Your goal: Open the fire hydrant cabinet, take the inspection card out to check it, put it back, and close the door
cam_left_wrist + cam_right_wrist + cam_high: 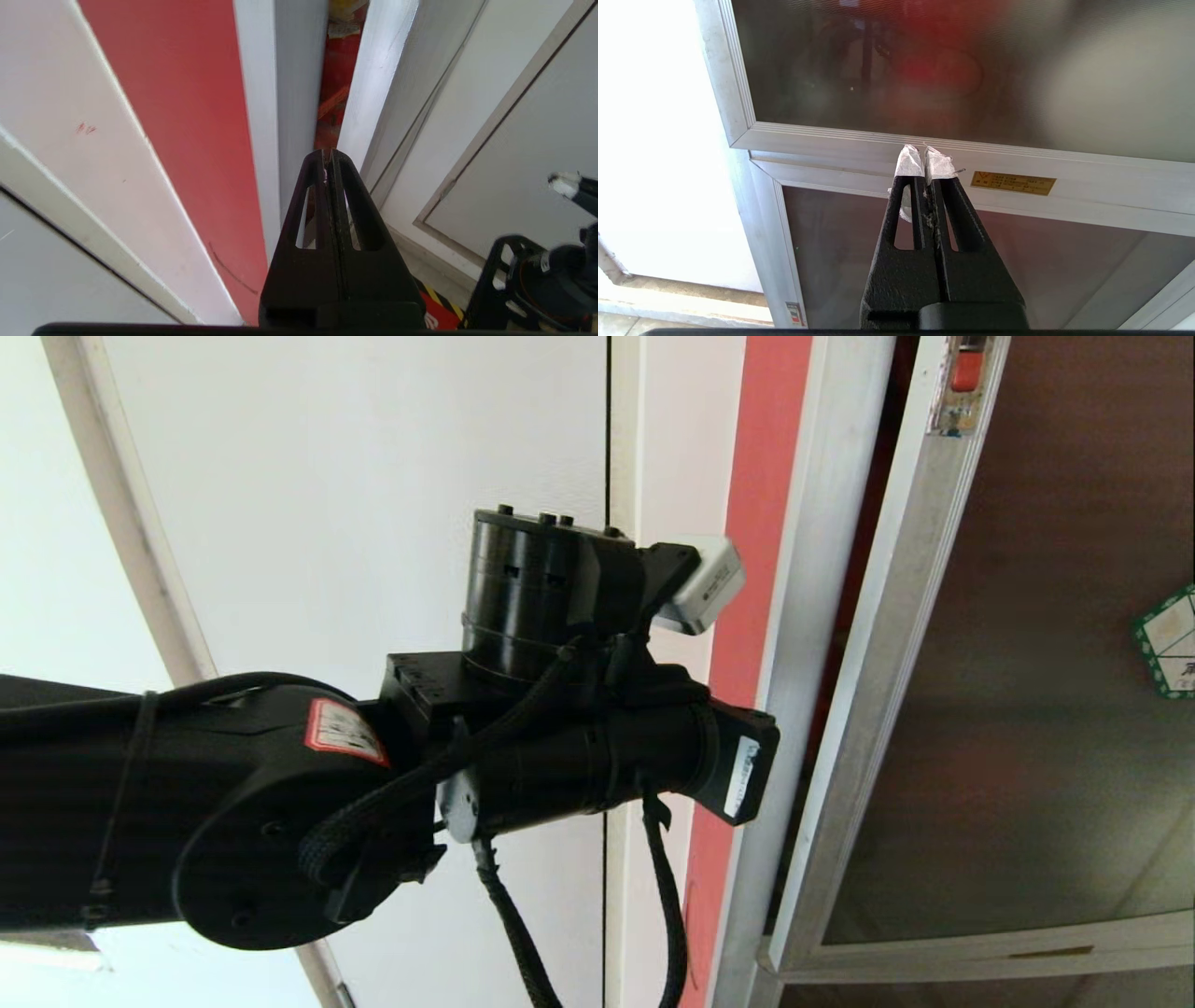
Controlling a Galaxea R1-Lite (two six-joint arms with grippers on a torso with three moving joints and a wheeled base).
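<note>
Left pincer (327,156) pressed together, tip at gap between fire hydrant cabinet (285,93) frame and ajar door (378,79); right pincer (924,156) pressed together, empty.

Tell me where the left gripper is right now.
In the left wrist view the left gripper is shut, its tips at the narrow gap between the door edge and the fire hydrant cabinet frame.

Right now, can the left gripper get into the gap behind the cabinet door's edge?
Probably yes. The left gripper, fingers shut, points straight at the narrow gap between the door and the cabinet frame; nothing blocks it, though the slot is tight.
</note>
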